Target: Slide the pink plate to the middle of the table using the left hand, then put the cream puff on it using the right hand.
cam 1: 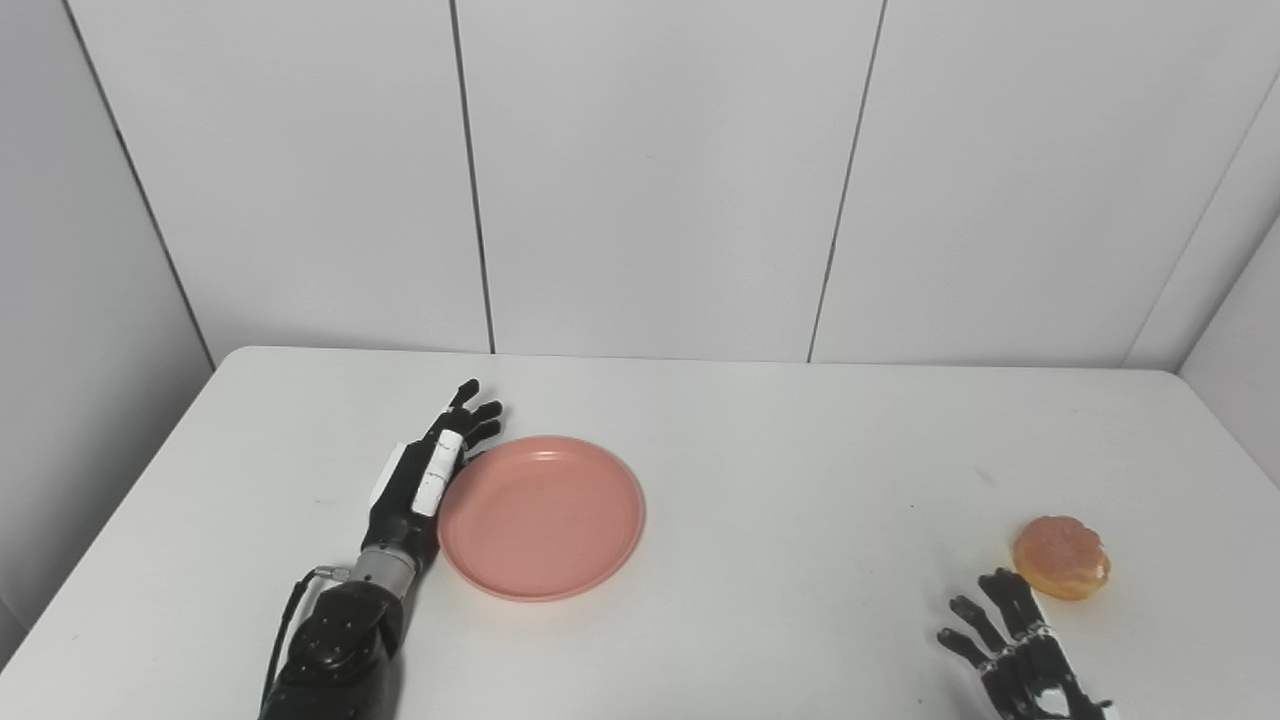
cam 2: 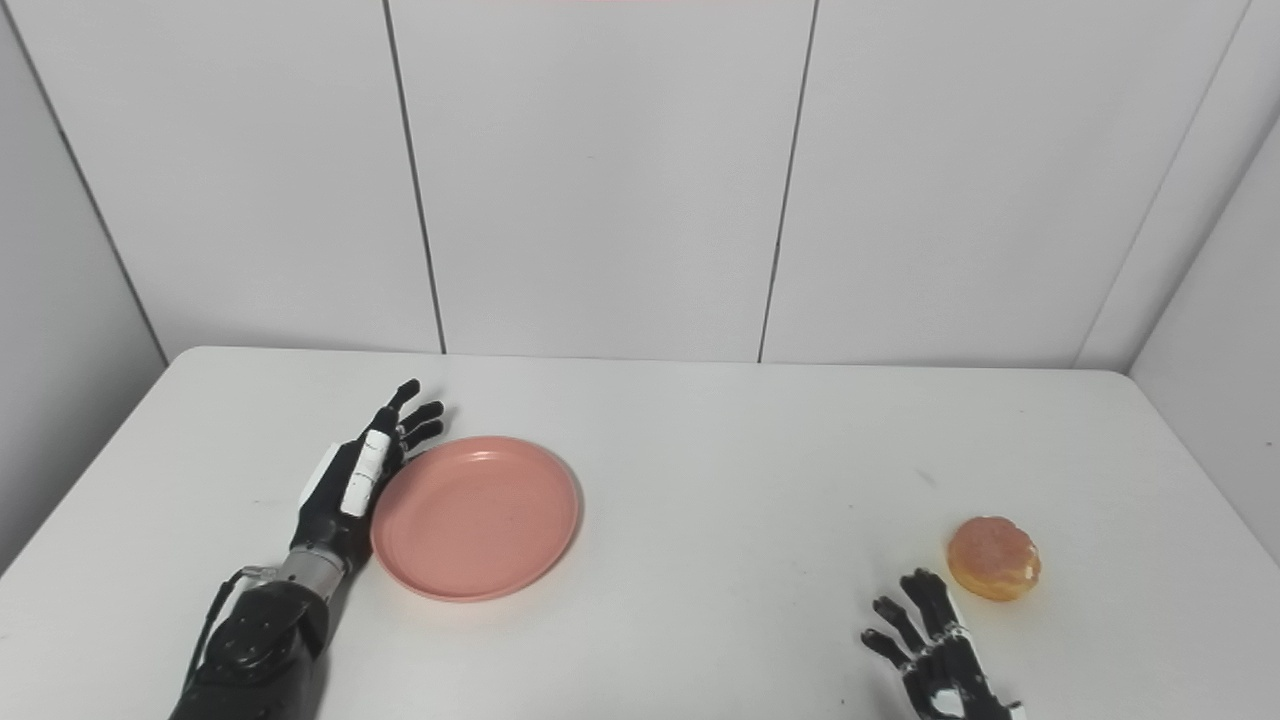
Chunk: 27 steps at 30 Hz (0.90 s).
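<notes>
Pink, round and shallow, the plastic plate is seen lying flat on the white surface, left of the middle and empty. Nearest the cameras, at the bottom right edge, the black right hand is raised just above the surface with its fingers spread apart and pointing away; nothing is held in it. Just beyond its fingertips and slightly to the right, the round golden-brown cream puff is set on the surface near the right edge, close to the hand, though whether it is touched cannot be told. It is kept well apart from the plate.

On the left side, the black forearm is brought in from the bottom edge, and the left hand, black with white panels, is laid edge-on against the plate's left rim. Its fingers are held straight and close together, pointing toward the far side of the surface, and are not closed around anything; the side of the hand appears to be pressed to the rim.

Farthest back, the surface is bounded by a wall of pale grey panels divided by thin dark seams.
</notes>
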Each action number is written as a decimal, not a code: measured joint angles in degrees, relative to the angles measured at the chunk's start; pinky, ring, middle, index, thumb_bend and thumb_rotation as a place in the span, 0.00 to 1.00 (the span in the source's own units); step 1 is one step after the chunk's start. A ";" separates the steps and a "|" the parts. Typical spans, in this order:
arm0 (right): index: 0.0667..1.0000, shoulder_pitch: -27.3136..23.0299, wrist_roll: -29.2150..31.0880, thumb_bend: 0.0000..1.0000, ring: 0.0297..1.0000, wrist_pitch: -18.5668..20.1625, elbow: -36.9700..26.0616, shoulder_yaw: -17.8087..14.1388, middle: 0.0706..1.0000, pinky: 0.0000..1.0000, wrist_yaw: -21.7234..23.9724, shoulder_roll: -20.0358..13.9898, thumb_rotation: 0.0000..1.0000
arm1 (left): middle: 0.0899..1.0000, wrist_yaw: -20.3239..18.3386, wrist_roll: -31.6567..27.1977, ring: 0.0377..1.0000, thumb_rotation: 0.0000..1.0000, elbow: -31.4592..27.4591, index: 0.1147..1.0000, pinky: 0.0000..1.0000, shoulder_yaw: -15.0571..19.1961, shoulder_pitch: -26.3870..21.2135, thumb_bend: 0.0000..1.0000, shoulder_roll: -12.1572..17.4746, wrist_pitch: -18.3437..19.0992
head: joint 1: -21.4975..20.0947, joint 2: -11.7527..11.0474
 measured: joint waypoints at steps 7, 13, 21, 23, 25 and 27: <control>0.90 -0.21 -2.72 0.85 0.84 2.02 -0.78 1.47 0.91 0.77 -1.73 1.81 0.91 | 0.88 -0.04 0.04 0.89 0.96 -1.95 0.92 0.76 -1.89 0.50 0.99 -2.22 1.22 | -4.91 0.26; 0.90 -0.40 -4.86 0.84 0.84 2.23 -0.78 2.15 0.91 0.78 -2.69 2.97 0.92 | 0.87 -0.14 0.02 0.89 0.96 -2.77 0.92 0.75 -2.34 1.03 1.00 -2.23 1.57 | -9.66 -0.17; 0.91 -0.46 -6.72 0.83 0.85 2.23 -0.76 2.78 0.93 0.79 -3.46 4.38 0.93 | 0.87 -0.15 0.85 0.89 0.96 -2.99 0.91 0.76 -2.96 1.23 1.00 -2.16 1.57 | -13.17 -0.18; 0.91 -0.46 -6.95 0.84 0.85 2.23 -0.73 3.05 0.93 0.79 -3.51 5.16 0.93 | 0.87 -0.18 1.09 0.89 0.96 -3.17 0.91 0.75 -3.09 1.32 1.00 -2.16 1.57 | -13.18 -0.18; 0.91 -0.46 -7.36 0.85 0.85 2.23 -0.69 3.33 0.93 0.78 -3.54 5.55 0.93 | 0.87 -0.31 1.11 0.89 0.95 -3.21 0.91 0.76 -3.21 1.35 1.00 -2.16 1.59 | -14.84 -0.09; 0.91 -0.52 -7.72 0.86 0.85 2.23 -0.58 3.41 0.93 0.78 -3.55 5.73 0.93 | 0.87 -0.55 1.07 0.90 0.94 -3.53 0.90 0.79 -3.32 1.54 1.00 -2.18 1.80 | -15.55 0.00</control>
